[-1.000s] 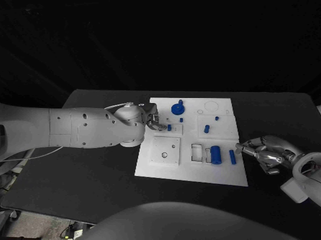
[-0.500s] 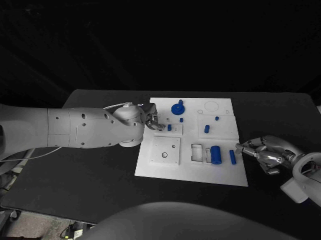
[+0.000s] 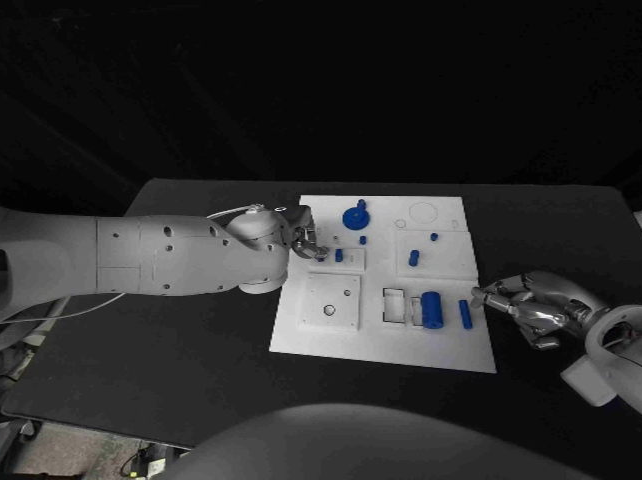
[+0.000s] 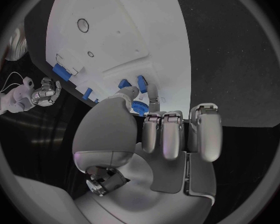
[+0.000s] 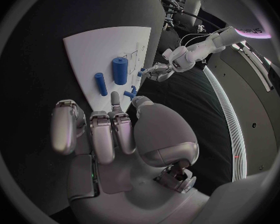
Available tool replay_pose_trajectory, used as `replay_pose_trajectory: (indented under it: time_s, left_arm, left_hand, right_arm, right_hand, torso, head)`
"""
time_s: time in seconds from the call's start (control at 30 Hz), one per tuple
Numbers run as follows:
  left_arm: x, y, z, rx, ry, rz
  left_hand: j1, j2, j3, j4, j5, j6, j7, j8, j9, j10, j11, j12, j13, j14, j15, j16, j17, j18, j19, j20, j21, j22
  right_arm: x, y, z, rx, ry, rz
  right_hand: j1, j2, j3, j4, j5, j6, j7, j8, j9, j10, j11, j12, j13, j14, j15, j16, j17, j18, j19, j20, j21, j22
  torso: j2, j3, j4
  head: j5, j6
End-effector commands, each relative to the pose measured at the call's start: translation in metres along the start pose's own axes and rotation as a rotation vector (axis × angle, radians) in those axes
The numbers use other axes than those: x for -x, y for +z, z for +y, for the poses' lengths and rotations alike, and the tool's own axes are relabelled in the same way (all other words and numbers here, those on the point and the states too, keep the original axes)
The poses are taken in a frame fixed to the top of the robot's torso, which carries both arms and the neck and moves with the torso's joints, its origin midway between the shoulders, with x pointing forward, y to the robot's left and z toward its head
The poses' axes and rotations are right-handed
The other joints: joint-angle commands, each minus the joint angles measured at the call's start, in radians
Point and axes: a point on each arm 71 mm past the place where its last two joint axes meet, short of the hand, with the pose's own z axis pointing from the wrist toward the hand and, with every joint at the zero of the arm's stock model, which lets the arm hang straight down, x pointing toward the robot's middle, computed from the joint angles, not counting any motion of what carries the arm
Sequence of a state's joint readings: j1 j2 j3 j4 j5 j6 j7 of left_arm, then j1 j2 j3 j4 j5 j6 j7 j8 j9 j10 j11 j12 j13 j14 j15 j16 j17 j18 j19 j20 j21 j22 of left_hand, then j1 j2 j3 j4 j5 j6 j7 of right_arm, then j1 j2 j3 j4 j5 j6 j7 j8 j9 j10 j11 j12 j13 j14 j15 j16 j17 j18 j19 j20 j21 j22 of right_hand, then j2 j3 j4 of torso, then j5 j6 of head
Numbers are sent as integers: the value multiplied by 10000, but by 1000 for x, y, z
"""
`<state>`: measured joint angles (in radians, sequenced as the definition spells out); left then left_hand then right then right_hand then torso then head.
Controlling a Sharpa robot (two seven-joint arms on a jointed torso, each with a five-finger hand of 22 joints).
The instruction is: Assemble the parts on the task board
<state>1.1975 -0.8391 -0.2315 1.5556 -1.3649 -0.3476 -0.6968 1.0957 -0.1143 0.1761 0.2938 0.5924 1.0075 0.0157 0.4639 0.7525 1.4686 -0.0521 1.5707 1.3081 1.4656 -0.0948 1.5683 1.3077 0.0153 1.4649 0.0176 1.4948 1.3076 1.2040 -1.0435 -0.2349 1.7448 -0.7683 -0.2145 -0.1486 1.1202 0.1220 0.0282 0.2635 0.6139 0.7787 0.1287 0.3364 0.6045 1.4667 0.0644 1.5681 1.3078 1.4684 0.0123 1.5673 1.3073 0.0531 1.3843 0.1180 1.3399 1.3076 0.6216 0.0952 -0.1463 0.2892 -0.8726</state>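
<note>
**Two hands at the edges of the white board**

On the black table (image 3: 191,330), seen from the head camera, the flat white rectangular task board (image 3: 386,345) lies in the middle with small blue plastic parts on it: a round blue knob-like piece (image 3: 356,217) near its far edge, a thick blue cylinder (image 3: 432,309) and a slimmer blue rod (image 3: 465,314) side by side near its right edge, and short blue pegs (image 3: 413,257) between them. The left hand (image 3: 305,244) sits over the board's left edge, its fingertips close to a small blue peg (image 3: 339,255); whether it grips anything I cannot tell from here. The right hand (image 3: 535,308) rests just off the board's right edge, fingers curled in.

From the left wrist, the left hand (image 4: 159,134) shows its fingers lying close together and bent, the thumb reaching toward small blue pieces (image 4: 140,87) on the task board (image 4: 115,30); a grip is not clear.

From the right wrist, the right hand (image 5: 109,129) has fingers side by side, curled, holding nothing, next to the board (image 5: 96,47) where the cylinder (image 5: 120,70) and rod (image 5: 100,83) lie.
</note>
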Motion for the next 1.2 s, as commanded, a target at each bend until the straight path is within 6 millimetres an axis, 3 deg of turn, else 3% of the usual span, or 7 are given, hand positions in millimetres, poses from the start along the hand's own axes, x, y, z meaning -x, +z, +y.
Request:
replay_pose_trajectory:
  time_s: [0.03, 0.2, 0.43, 0.8, 1.2]
  left_arm:
    - [-1, 0, -2, -61, -173, 86]
    - [-1, 1, -1, -70, -175, 157]
    - [-1, 0, -2, -101, -212, 212]
    - [2, -1, -4, -485, -445, -337]
    - [8, -5, -4, -658, -646, -1028]
  left_hand:
    - [94, 5, 80, 6, 2, -2, -46, -2, 10, 1022, -27, 1, 2627, 1052, -18, 25, 2631, 32, 711, -1, -55, 2388]
    - [143, -131, 563, 0, -301, 52, -69, 31, 25, 1022, -47, 1, 2627, 1052, -35, 25, 2631, 30, 716, -24, -45, 2392]
    - [140, -545, 2030, -11, -1685, 122, -100, 94, 67, 1022, -69, 1, 2627, 1052, -63, 25, 2631, 29, 717, -52, -43, 2392]
    - [593, -944, 2789, -37, -1895, 212, -193, 384, 275, 1022, -153, 1, 2627, 1052, -123, 25, 2631, 13, 751, -95, 30, 2414]
    - [764, -1118, 2934, -29, -2236, 148, -189, 456, 341, 1022, -162, 1, 2627, 1052, -141, 25, 2631, 14, 751, -119, 27, 2412]
  right_arm:
    - [-1, 0, 1, 100, -96, 81]
    - [-1, 0, 1, 93, -98, 87]
    - [-1, 0, 1, 81, -98, 82]
    - [-1, 0, 0, 42, -118, 65]
    - [0, -1, -1, 32, -117, -25]
  right_hand:
    - [150, -4, 64, 6, 41, -52, 2, 42, -15, 1041, -46, 27, 2629, 1024, -57, 34, 2635, 147, -90, -5, -51, 1725]
    - [172, -3, 81, -4, 45, -45, 0, 47, -16, 1041, -48, 27, 2629, 1024, -58, 34, 2635, 148, -92, -5, -56, 1724]
    - [202, 0, 106, -18, 50, -35, -3, 54, -18, 1041, -50, 27, 2629, 1024, -60, 34, 2635, 151, -102, -6, -70, 1720]
    - [226, 6, 128, -28, 52, -28, -5, 59, -20, 1041, -52, 27, 2629, 1024, -62, 34, 2635, 168, -150, -7, -131, 1697]
    - [231, 4, 133, -29, 50, -27, -4, 59, -21, 1041, -51, 27, 2629, 1024, -62, 34, 2635, 183, -191, -7, -183, 1678]
  torso:
    - [-3, 3, -3]
    - [1, 2, 0]
    - [0, 3, 3]
    - [3, 2, 2]
    - [1, 4, 1]
  head:
    - [6, 0]
    - [-5, 0]
    - [17, 0]
    - [14, 0]
    - [-17, 0]
